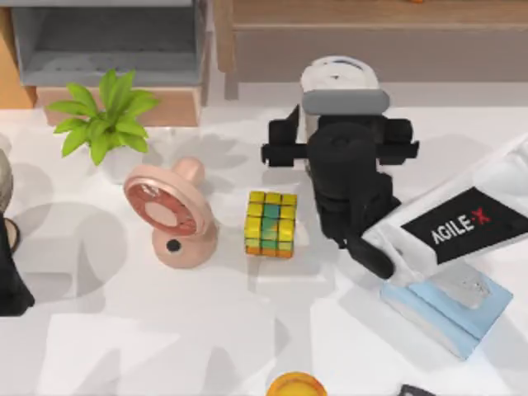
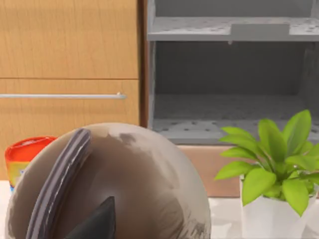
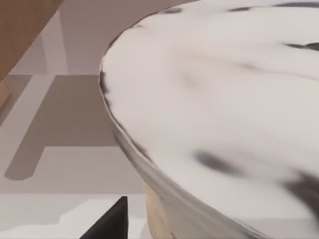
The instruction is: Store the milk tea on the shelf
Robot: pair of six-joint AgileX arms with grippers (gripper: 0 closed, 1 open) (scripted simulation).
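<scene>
Standing upright just below the shelf (image 1: 371,37) in the upper middle, the milk tea (image 1: 340,82) sits by the right pincer (image 1: 342,132); I cannot tell its grip.

We are working in a rendered room that is looking like a home or a small office. A white worktop (image 1: 124,330) is carrying household things: a potted plant (image 1: 107,124), a pink hand fan (image 1: 173,214), a colourful cube (image 1: 271,223) and a blue book (image 1: 450,318). Behind it, a brown wooden shelf (image 1: 371,33), a grey cabinet (image 1: 111,45) and a wood-grain drawer front (image 2: 67,64) are standing.
</scene>
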